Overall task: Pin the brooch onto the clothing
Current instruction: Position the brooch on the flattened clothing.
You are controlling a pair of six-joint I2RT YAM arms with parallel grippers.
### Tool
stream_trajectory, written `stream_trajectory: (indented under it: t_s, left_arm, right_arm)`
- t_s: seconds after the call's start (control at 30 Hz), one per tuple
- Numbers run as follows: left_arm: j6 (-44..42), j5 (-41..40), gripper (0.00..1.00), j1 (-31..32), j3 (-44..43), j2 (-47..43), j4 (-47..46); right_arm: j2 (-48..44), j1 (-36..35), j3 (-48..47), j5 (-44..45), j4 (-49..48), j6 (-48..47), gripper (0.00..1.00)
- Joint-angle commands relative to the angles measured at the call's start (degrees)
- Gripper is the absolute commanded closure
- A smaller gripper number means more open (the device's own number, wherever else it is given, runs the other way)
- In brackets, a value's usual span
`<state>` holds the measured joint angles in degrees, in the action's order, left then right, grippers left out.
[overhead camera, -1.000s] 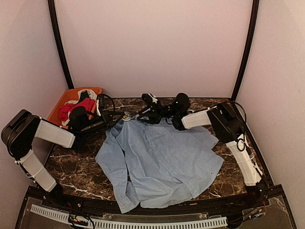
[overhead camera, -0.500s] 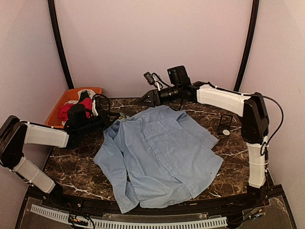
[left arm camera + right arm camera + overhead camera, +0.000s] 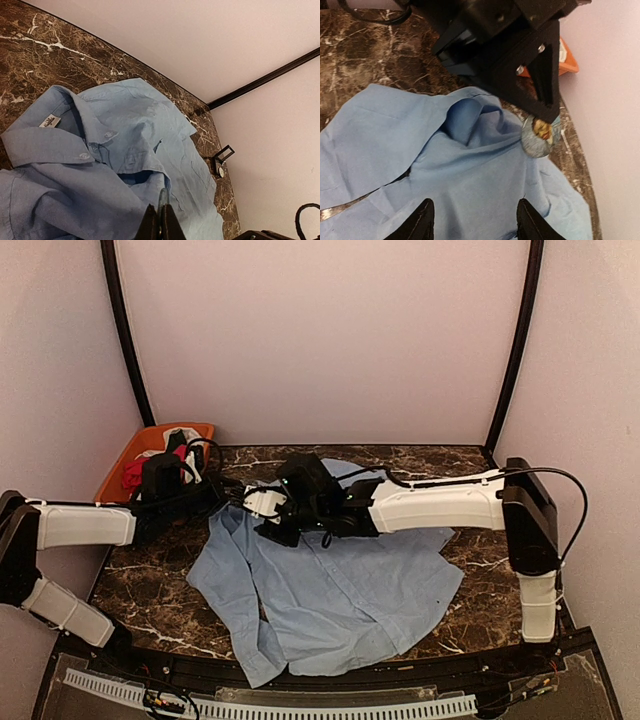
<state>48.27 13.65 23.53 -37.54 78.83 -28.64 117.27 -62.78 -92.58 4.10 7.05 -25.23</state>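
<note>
Pale walls and black corner posts close in a dark marble worktop [image 3: 150, 570], seen from above. We find the shirt [image 3: 340, 580] spread flat across its middle, collar toward the back wall, so the front lies open for pinning. Left of the shirt's collar sits an orange bin [image 3: 125, 455] of red, white and black garments, out of the way. The left claw [image 3: 236, 500] reaches in at the collar and the right claw [image 3: 268, 526] crosses over the shirt to meet it. We judge they meet there so one can steady things while the other works the pin.

From the left wrist we look down the shirt [image 3: 125, 135] from its collar: label and two buttons show, the cloth bunched in soft folds. The left claw [image 3: 160, 217] is closed, a thin pale sliver between its tips, which we take for the brooch edge-on. Past the shirt's far sleeve a small black stand [image 3: 221, 156] sits on bare marble near the wall.

From the right wrist, the left claw [image 3: 542, 117] fills the top, clamped on the brooch [image 3: 540, 132], a round piece with a gold face, held just over a raised fold of the shirt [image 3: 470, 175]. The right claw [image 3: 475, 205] stands open, fingers [image 3: 422, 220] well apart with nothing between. We judge the brooch not yet pinned.
</note>
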Motion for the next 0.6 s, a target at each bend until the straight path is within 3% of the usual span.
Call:
stream_trajectory:
  t_s: [0.0,0.4,0.57]
  left_arm:
    - [0.3,-1.9,0.98,0.3,-0.6,-3.1,2.5]
    - [2.3,-1.9,0.98,0.3,0.1,-4.9,2.4]
    - [2.6,-2.2,0.98,0.4,0.2,-5.5,2.2]
  right_arm:
    - [3.2,-2.0,-1.7,17.2,-14.0,-8.0,0.46]
    - [7.6,-3.6,-3.9,16.9,-26.2,-12.4,0.46]
    - [9.5,-4.4,-5.3,15.4,-26.3,-13.0,0.46]
